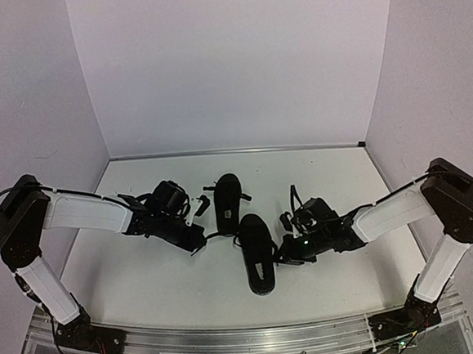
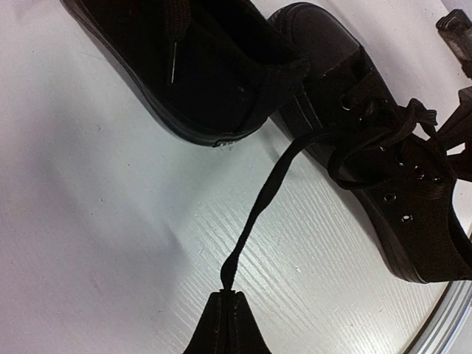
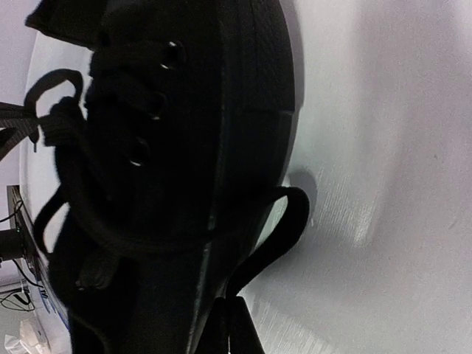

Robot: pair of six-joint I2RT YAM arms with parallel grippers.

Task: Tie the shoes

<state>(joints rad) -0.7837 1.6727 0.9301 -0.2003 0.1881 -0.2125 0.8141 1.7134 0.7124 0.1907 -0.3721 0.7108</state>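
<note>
Black fabric pair on white desk, near shoe just beside far shoe. Left pincer clamped on one lace end, right pincer on the other lace. Laces limp, thin, probably slippery; shoe light, may drag. Grip near tips.

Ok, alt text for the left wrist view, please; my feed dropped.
The left end effector, shut at bottom centre, pinches the end of a black lace running up to the laced shoe at right. A second shoe lies upper left on the white table.
</note>
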